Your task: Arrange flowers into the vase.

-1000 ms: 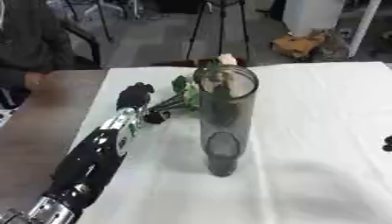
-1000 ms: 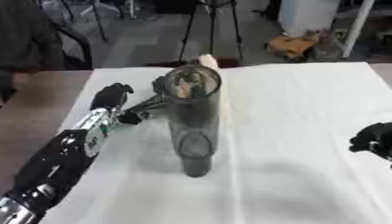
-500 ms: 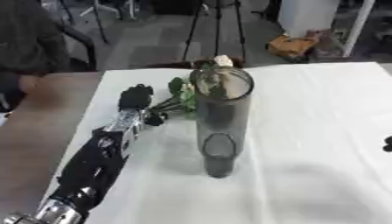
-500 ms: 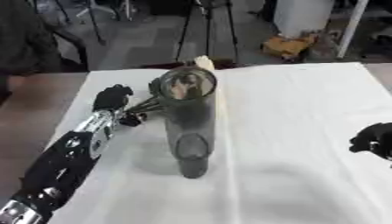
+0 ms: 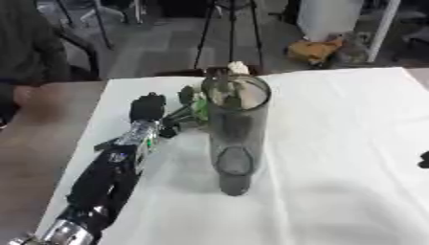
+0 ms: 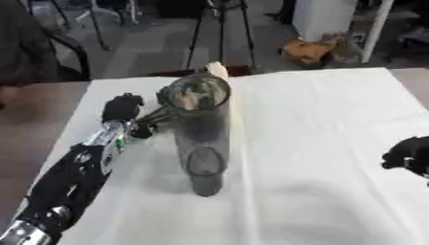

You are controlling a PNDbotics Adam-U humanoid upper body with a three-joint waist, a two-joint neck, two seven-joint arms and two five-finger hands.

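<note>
A tall smoky glass vase (image 5: 235, 134) stands upright in the middle of the white cloth. Just to its left is my left hand (image 5: 148, 108), its fingers curled round the stem of a flower (image 5: 195, 105). The stem has green leaves and leans toward the vase's upper part. A cream bloom (image 6: 216, 70) shows behind the vase's far rim, outside the glass as far as I can see. My right hand (image 6: 407, 154) is held high at the right edge, well away from the vase.
The white cloth (image 5: 335, 143) covers most of the table, with bare brown tabletop (image 5: 42, 143) along the left. The table's far edge (image 5: 335, 71) lies just behind the vase. Beyond it are a tripod and floor clutter.
The whole picture has shifted a little. My left hand and the flower keep the same place beside the vase, and the right hand has not moved.
</note>
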